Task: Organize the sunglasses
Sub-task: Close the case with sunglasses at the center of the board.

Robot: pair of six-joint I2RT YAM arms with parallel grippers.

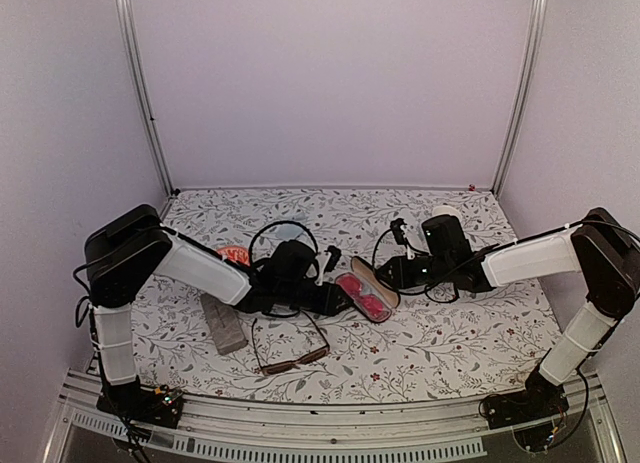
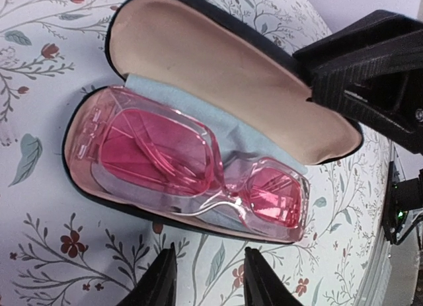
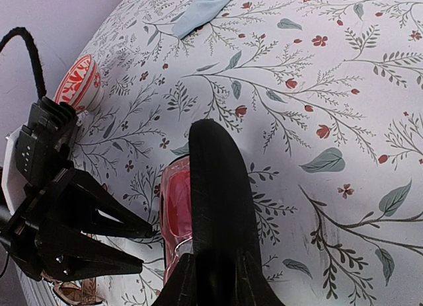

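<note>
The pink-red sunglasses (image 2: 192, 167) lie folded in the open black oval case (image 2: 218, 75), on a light blue cloth. From above, the case (image 1: 365, 295) sits mid-table. My left gripper (image 2: 210, 253) is open and empty, its tips just short of the case's near rim; it also shows in the top view (image 1: 340, 299). My right gripper (image 3: 218, 263) is part open at the case's black lid (image 3: 218, 200); it also shows from above (image 1: 392, 273). The brown-framed sunglasses (image 1: 290, 348) lie open on the table in front of the left arm.
A grey rectangular case (image 1: 222, 323) lies at the left front. A red-and-white round dish (image 1: 233, 253) sits behind the left arm. A light blue cloth (image 3: 201, 8) lies at the back. Walls close three sides; cables loop near both wrists.
</note>
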